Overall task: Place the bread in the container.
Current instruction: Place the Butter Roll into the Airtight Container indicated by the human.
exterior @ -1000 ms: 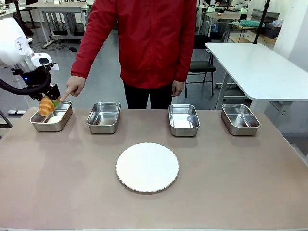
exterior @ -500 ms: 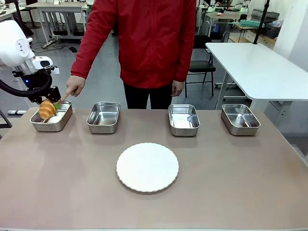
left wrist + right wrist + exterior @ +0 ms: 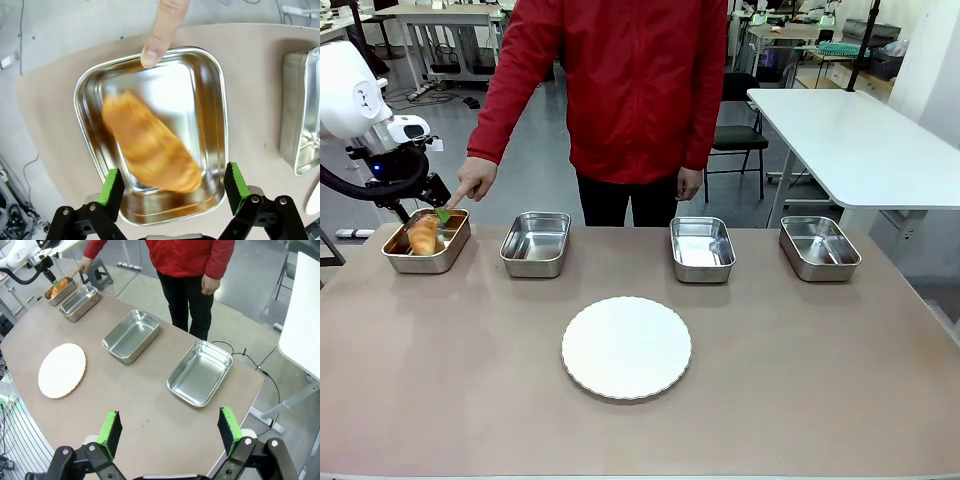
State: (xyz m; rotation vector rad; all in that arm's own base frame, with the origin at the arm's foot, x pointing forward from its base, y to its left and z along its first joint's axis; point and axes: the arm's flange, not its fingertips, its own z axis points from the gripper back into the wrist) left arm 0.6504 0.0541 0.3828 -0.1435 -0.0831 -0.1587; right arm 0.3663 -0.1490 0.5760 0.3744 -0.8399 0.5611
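Left gripper (image 3: 172, 187) hangs directly above the container (image 3: 216, 90) with its jaws spread wide and nothing between them; we see both green pads clear of the bread (image 3: 150, 145). We note the bread lies inside the container, blurred, slanted across its floor. Against the container's far rim a person's finger (image 3: 160, 35) points down. Beside the container stands a second steel tray (image 3: 535, 243), then two more, with a white plate (image 3: 626, 347) nearer us. Right gripper (image 3: 169, 434) is likewise wide open and empty, well away from the container.
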